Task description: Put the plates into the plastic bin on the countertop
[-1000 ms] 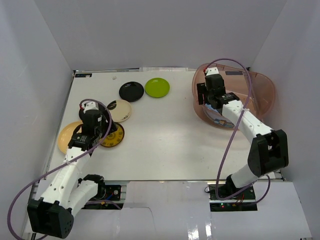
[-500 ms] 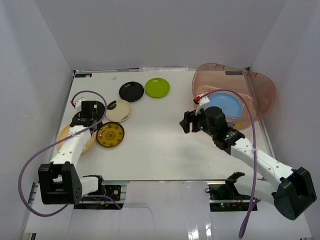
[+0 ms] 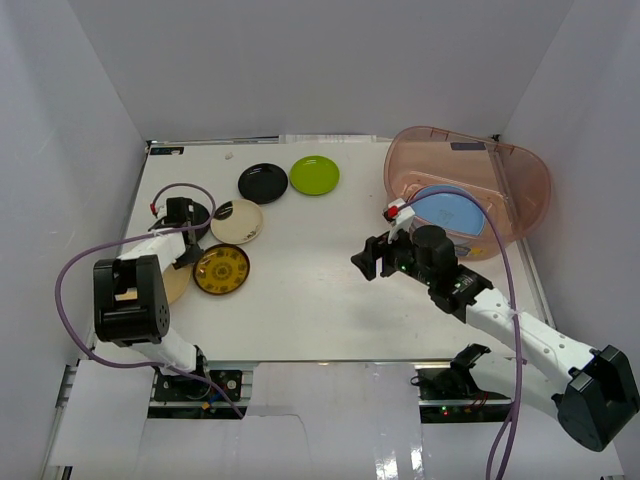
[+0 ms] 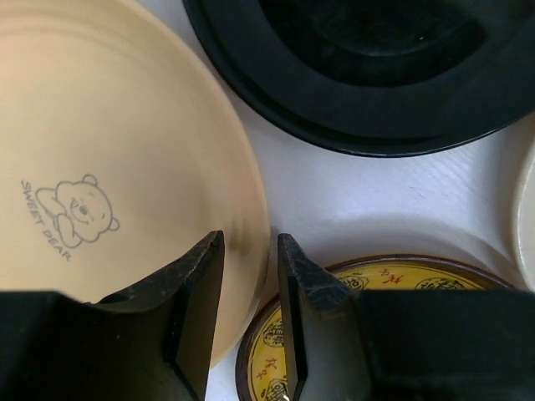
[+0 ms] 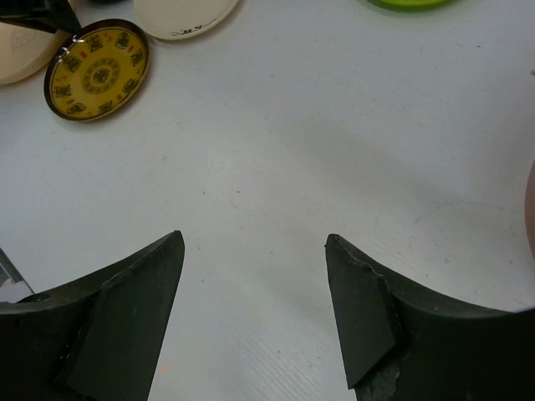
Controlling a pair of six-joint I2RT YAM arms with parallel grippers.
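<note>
- The left claw [image 4: 249, 244] is narrowed over the rim of the pale orange plate [image 4: 109, 167]. One jaw sits above the plate's face and the other just outside its edge. I cannot tell whether the jaws pinch the rim.
- Just ahead of this claw lies a glossy black plate [image 4: 368, 75]. Beside the claw's outer jaw lies the patterned amber plate [image 4: 401, 280], close to the orange one.
- The right claw [image 5: 255, 242] is spread wide and holds nothing. It hovers over the bare white surface [image 5: 276, 125].
- The plastic bin [image 3: 520, 185] stands near, behind the right claw, with a light blue plate [image 3: 450, 212] inside it.
- The step in hand, as I judge it, is picking up the pale orange plate. Several plates lie outside the bin, so the task looks somewhere between early and midway.
- The next move calls for a firm pinch on the thin rim and a lift clear of the amber plate. A long carry across to the bin follows, since the bin is well apart from the left claw.
</note>
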